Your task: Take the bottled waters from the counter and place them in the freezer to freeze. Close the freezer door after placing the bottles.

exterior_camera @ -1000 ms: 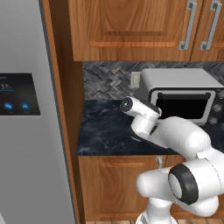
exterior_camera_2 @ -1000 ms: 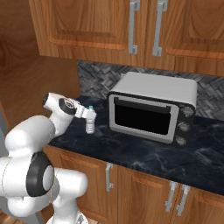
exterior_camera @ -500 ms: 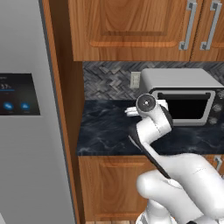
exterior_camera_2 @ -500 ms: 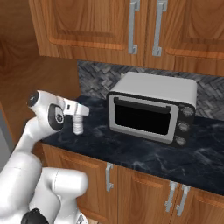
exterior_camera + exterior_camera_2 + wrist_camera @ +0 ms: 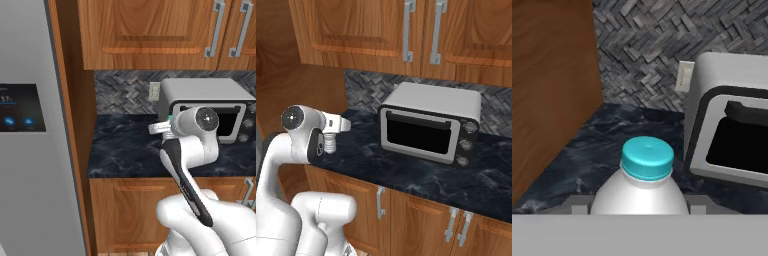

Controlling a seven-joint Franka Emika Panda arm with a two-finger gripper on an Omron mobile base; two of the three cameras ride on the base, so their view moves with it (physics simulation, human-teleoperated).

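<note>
Over the last second the arm has swung back from the spot by the microwave (image 5: pixel 429 125) and lifted its elbow, carrying the whitish water bottle (image 5: pixel 643 187) with it: earlier the bottle stood low at the worktop (image 5: pixel 406 172) close to the microwave's left side, now it rides further left in the right base view, clear of the stone surface as far as I can judge. The gripper (image 5: pixel 639 207) has its fingers (image 5: pixel 574 204) closed narrowly around the bottle's body, blue cap (image 5: pixel 647 157) pointing up. So the pickup looks done and transport toward the freezer is the step in hand. Second bottle: can't spot it anywhere. In the left base view the grey fridge door with dark touchscreen (image 5: pixel 20 107) sits shut on the left; no freezer interior is in sight, so can't tell whether that door is open. Containers: microwave closed, dark window, contents not readable. Upper cabinets (image 5: pixel 150 30) and lower cabinets (image 5: pixel 421 215) all shut. Nothing else on the worktop near the bottle.
</note>
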